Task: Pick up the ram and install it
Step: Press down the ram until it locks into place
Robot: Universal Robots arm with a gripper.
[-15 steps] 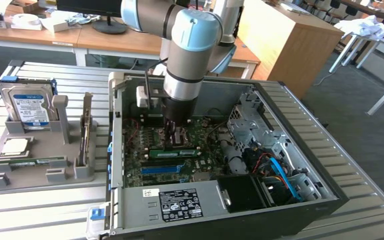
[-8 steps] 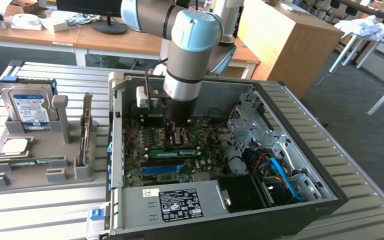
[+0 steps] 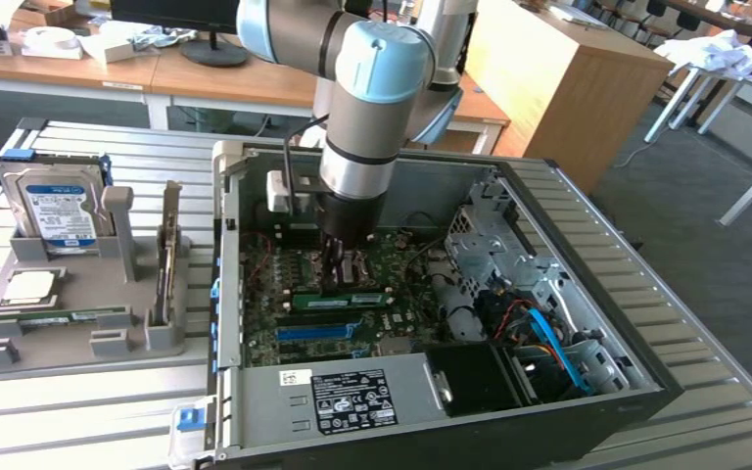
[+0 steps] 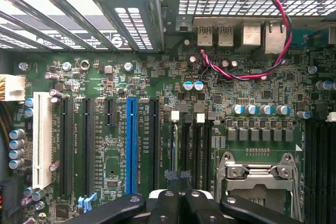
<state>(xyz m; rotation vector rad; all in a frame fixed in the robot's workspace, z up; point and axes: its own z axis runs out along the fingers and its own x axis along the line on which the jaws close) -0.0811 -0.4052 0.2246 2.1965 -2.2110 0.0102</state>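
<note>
The fingers [image 4: 181,203] are pressed together, low inside the open computer case [image 3: 637,323], right over the ram [image 3: 340,298], which lies in its motherboard slot just above the blue slot [image 3: 313,332] in the exterior view. A white label [image 3: 352,401] on the power supply carries print too small to read. On the counter [image 3: 89,411], a grey holder [image 3: 75,318] to the exterior view's left carries a hard drive [image 3: 52,208]. The wrist view shows a blue expansion slot [image 4: 130,145], a red-and-black twisted cable [image 4: 247,72] and the processor socket [image 4: 260,179].
</note>
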